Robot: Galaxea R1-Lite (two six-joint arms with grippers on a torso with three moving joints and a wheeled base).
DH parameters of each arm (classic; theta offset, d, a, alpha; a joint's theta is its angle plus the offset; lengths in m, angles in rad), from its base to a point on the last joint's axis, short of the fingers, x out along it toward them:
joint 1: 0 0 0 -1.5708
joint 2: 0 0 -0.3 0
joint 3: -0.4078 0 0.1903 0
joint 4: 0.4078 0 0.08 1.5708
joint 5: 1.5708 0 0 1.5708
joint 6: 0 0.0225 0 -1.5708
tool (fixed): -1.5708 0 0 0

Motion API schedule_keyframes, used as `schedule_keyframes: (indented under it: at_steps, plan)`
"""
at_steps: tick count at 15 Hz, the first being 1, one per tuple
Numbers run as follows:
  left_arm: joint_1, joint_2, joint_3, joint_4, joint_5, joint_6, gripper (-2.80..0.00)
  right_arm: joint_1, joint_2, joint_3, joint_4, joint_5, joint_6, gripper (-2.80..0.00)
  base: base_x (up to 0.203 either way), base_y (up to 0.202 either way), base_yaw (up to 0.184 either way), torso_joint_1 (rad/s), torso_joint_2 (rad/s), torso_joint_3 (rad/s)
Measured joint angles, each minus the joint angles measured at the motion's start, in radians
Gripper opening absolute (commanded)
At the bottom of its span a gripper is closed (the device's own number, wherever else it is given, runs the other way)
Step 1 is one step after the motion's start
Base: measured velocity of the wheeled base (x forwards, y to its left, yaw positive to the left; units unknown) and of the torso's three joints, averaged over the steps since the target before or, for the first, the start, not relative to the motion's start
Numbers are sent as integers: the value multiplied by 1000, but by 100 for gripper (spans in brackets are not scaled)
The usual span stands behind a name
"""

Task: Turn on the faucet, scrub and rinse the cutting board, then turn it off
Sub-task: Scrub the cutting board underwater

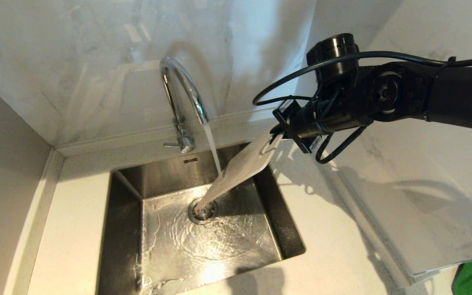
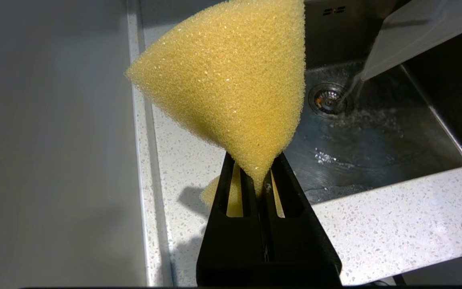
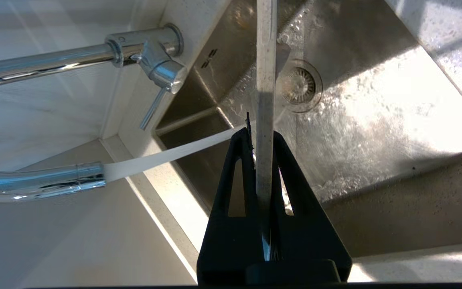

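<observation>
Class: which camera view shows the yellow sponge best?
The left wrist view: the sponge is large in the frame, pinched at its narrow end by the left gripper, beside the sink. The head and right wrist views show none of it.

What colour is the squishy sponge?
Yellow; the sponge shows best in the left wrist view.

No text, label, brand, number or sign can be read in any of the views. There are small white labels on the right gripper, too small to read, and a small dark mark on the back wall of the sink (image 1: 166, 172), just below the faucet (image 1: 180, 102) near the middle of the head view, and it is too small to say if it is letters or only slots
</observation>
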State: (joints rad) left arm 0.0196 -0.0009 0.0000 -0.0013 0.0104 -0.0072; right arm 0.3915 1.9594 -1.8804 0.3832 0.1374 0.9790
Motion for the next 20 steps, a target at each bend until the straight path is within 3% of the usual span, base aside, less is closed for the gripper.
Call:
schedule_keyframes:
  at_steps: [7, 11, 13, 17, 20]
  plan:
    - [0, 0, 0, 0, 0, 0, -280, 0, -25, 0, 27, -3, -1, -280, 0, 0, 0, 0, 0, 0]
    - [0, 0, 0, 1, -3, 12, -280, 1, -84, 1, 113, -2, 5, -280, 0, 0, 0, 0, 0, 0]
    - [0, 0, 0, 4, -7, 40, -280, 1, -146, 1, 183, -3, 4, -280, 0, 0, 0, 0, 0, 0]
    - [-1, 0, 0, 3, -10, 35, -280, 0, -291, 3, 452, -9, 3, -280, 0, 0, 0, 0, 0, 0]
    - [-1, 0, 0, 4, -11, 33, -280, 2, -373, 4, 573, -10, -3, -280, 0, 0, 0, 0, 0, 0]
